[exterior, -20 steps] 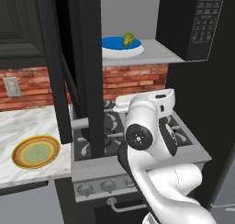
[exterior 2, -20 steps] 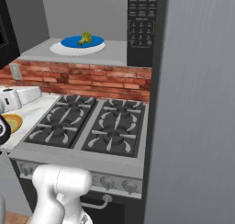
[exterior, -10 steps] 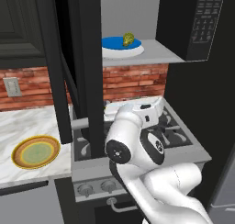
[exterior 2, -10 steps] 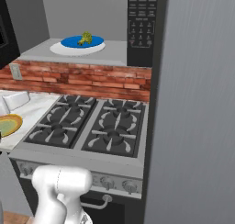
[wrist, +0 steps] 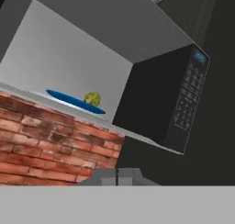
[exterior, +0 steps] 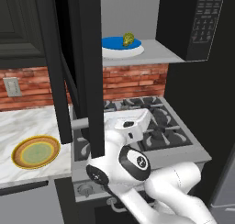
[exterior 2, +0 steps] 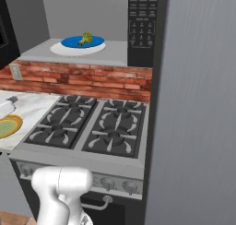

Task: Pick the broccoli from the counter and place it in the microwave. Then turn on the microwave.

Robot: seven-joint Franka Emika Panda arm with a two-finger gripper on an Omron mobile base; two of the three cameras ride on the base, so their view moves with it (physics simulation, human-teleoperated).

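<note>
The broccoli (exterior: 128,38) (exterior 2: 86,37) (wrist: 92,98) lies on a blue plate (exterior: 114,44) (exterior 2: 76,42) (wrist: 69,100) inside the open microwave (exterior: 202,21) (exterior 2: 143,26) (wrist: 181,103). Its black door (exterior: 87,58) stands swung out to the left. My gripper (wrist: 117,174) is shut with nothing in it, well below and in front of the microwave floor. From there it looks up at the broccoli. My white hand (exterior: 131,124) hangs low over the stovetop, beside the door's lower edge. The marble counter (exterior: 27,124) (exterior 2: 32,104) lies to the left.
A yellow-green plate (exterior: 36,151) (exterior 2: 7,126) sits on the counter. The black gas stovetop (exterior: 160,131) (exterior 2: 87,132) lies under the microwave, with a red brick wall (exterior: 133,83) (exterior 2: 78,81) (wrist: 41,136) behind it. A grey panel (exterior 2: 203,104) closes off the right.
The hand has dropped lower and swung a little left, nearer the open door's edge, and the jaws have come together. Broccoli and plate have not moved.
</note>
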